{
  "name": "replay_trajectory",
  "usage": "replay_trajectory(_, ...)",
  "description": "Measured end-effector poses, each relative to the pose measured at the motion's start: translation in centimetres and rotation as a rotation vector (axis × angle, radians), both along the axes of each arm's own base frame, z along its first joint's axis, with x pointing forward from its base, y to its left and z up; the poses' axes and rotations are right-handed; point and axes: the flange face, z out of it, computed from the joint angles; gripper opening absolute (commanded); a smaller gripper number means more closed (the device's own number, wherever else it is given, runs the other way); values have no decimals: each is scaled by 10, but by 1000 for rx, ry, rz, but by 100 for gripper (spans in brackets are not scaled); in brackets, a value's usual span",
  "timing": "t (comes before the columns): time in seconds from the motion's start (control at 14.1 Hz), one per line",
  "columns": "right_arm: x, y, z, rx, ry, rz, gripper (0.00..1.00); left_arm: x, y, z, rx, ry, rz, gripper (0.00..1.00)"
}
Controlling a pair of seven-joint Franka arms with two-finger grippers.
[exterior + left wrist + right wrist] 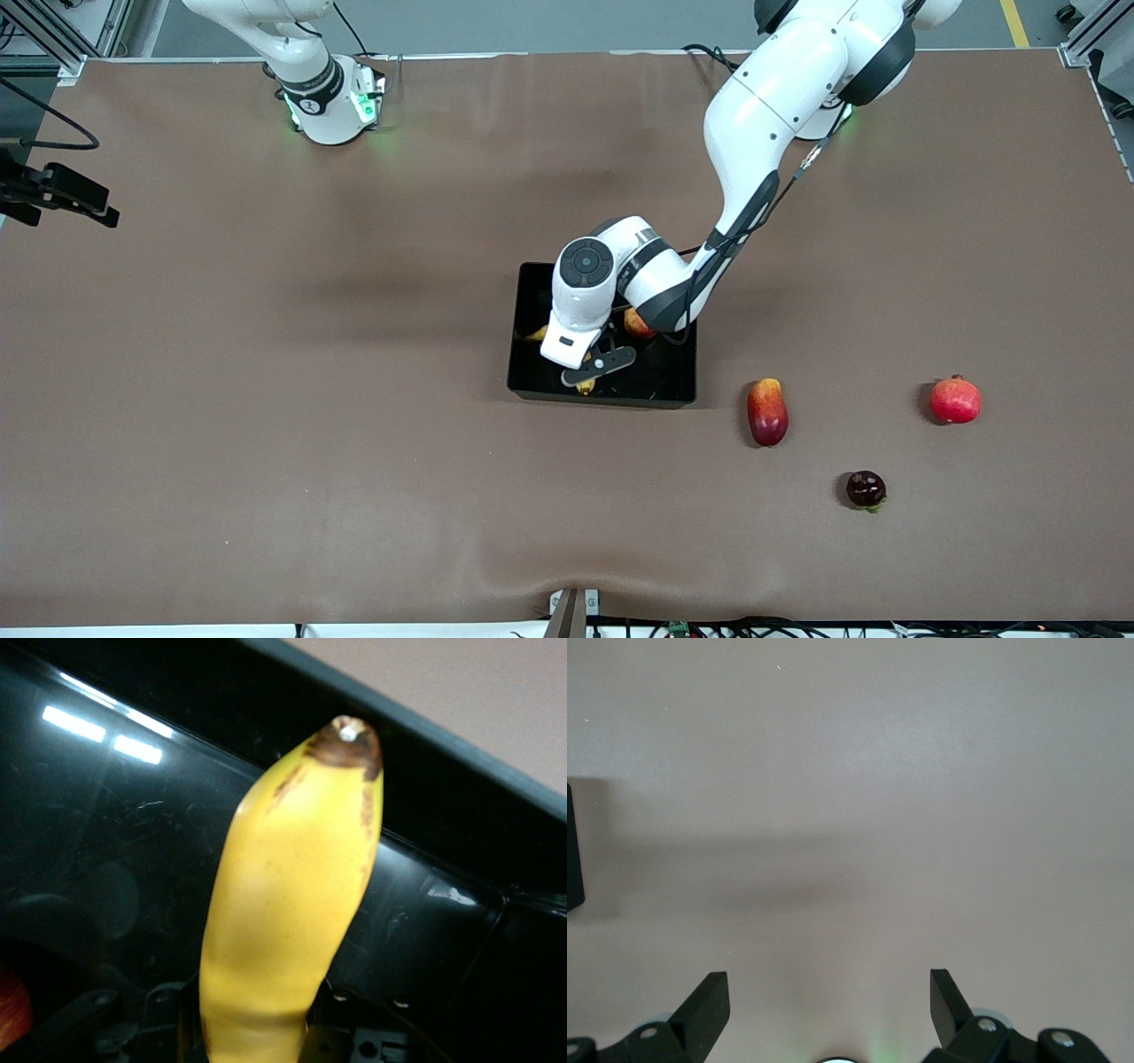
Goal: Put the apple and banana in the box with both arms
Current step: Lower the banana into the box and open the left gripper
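Observation:
The black box (602,399) sits mid-table. The apple (638,323) lies inside it, by the wall toward the left arm's end, and shows as a red patch in the left wrist view (11,1014). My left gripper (595,363) is down in the box, shut on the yellow banana (586,385). In the left wrist view the banana (292,904) runs out from between the jaws of the left gripper (257,1036), its brown tip near the box wall (425,753). My right gripper (828,988) is open and empty over bare table; the right arm waits.
A red-yellow mango-like fruit (767,412), a red pomegranate (955,400) and a small dark fruit (866,489) lie on the brown table toward the left arm's end, nearer the front camera than the box. My black right gripper (53,190) sticks in at the right arm's end.

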Motion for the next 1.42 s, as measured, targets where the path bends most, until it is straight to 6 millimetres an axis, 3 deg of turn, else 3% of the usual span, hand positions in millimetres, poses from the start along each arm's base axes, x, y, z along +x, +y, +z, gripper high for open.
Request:
replay_trajectory(0.21, 7, -5, -3, -4, -27, -8, 100, 10, 4, 6, -11, -20, 6, 100)
replay_trajectory(0.35, 9, -6, -3, -5, -36, -10, 100, 30, 13, 36, -29, -55, 32, 100)
replay_trajectory(0.42, 9, -6, -2, -5, -38, -10, 100, 46, 28, 64, -29, -70, 51, 100)
replay_trajectory(0.57, 10, -6, -1, -5, -42, -10, 100, 79, 75, 141, -35, -80, 63, 100)
replay_trajectory(0.78, 10, -3, 1, -5, -46, -5, 100, 107, 177, 258, -55, -38, 47, 100)
replay_trajectory(0.92, 10, -1, 3, -4, -51, 0, 100, 107, 243, 311, -3, -10, -12, 100)
replay_trajectory(1.06, 8, 4, 8, 3, -36, 7, 100, 99, 293, 351, 54, 12, -68, 100)
replay_trajectory(1.2, 0, 12, 8, 17, 24, 19, 100, 83, 324, 384, 99, 32, -104, 100)
replay_trajectory(1.42, -6, 32, 11, 24, 62, 55, 100, 51, 345, 428, 155, 55, -133, 100)
